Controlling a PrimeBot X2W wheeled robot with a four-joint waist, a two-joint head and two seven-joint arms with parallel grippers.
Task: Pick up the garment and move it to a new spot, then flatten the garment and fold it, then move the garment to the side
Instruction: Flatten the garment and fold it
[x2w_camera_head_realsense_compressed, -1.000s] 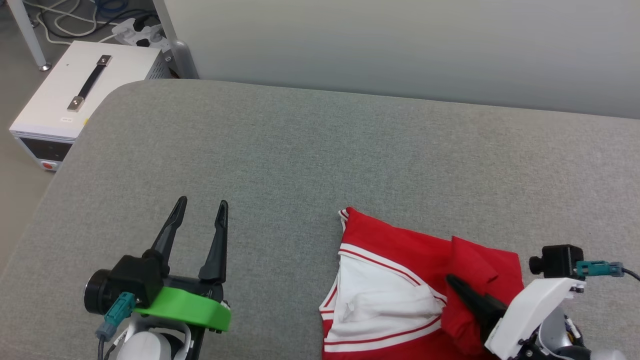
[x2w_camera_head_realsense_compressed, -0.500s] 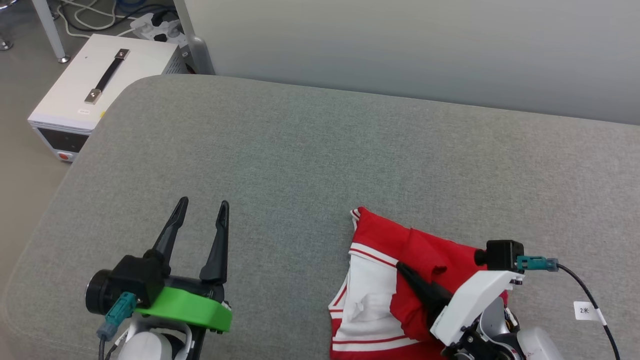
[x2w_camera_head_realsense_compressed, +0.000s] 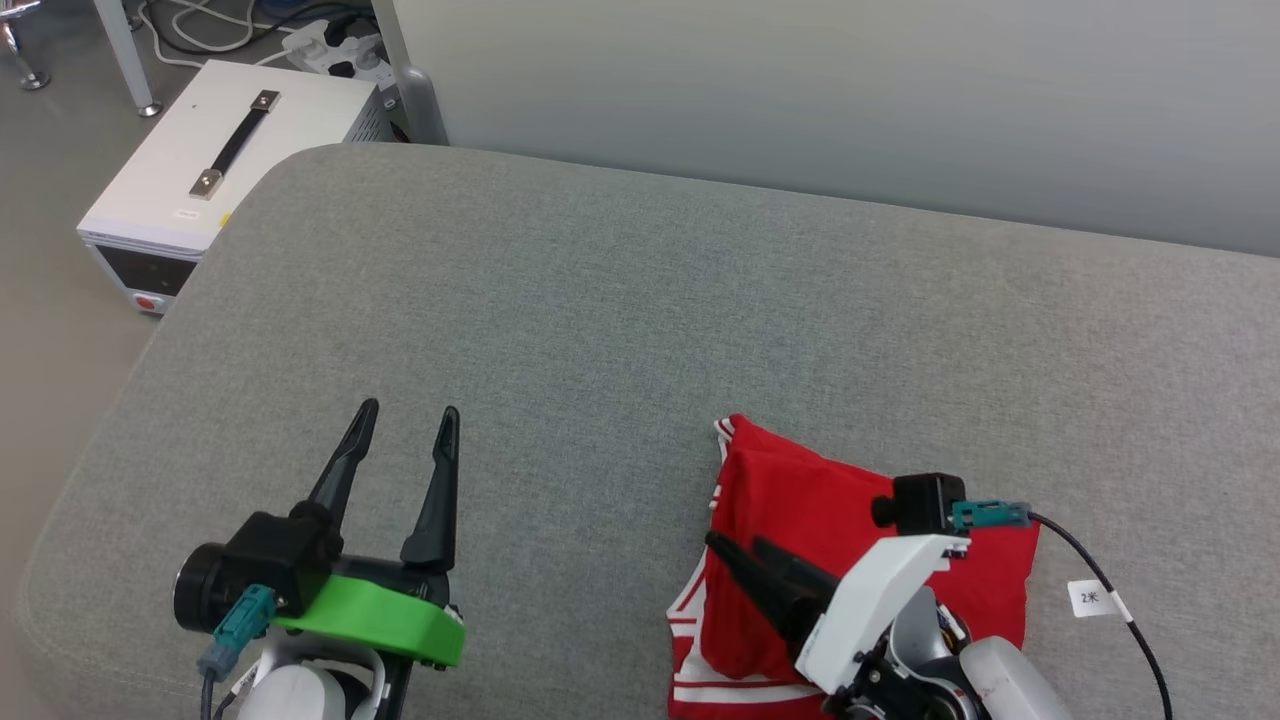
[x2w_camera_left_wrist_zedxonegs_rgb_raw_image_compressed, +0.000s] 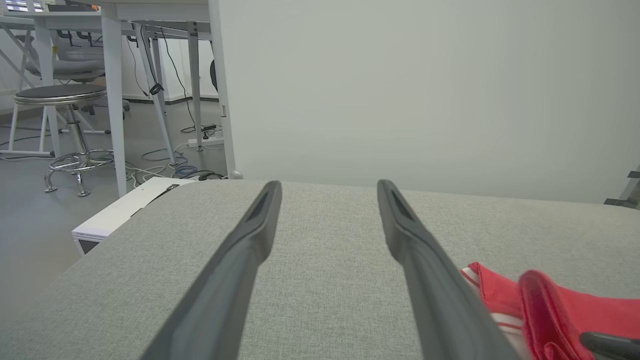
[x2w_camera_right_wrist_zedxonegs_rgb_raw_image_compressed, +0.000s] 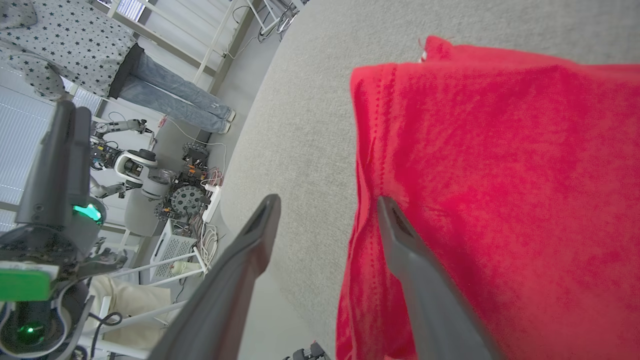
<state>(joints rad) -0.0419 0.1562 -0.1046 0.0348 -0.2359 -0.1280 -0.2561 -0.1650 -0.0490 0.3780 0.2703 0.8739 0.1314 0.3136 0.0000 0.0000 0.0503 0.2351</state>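
Observation:
The garment, red with striped trim at its left edge, lies folded on the grey padded surface at the lower right. My right gripper is open just above the garment's left part, fingers pointing left. In the right wrist view the right gripper straddles the red fabric's hemmed edge, one finger over cloth, one over grey padding, gripping nothing. My left gripper stands open and empty at the lower left, well apart from the garment. The left wrist view shows the left gripper with the garment at its lower right.
A white box with a black handle sits on the floor beyond the surface's left corner, with cables and power strips behind it. A pale wall panel borders the far edge. A person stands in the room beyond.
My right gripper drew a red flap leftward over the white part of the garment, then opened and let it go. The head camera has shifted slightly. The left gripper stayed put.

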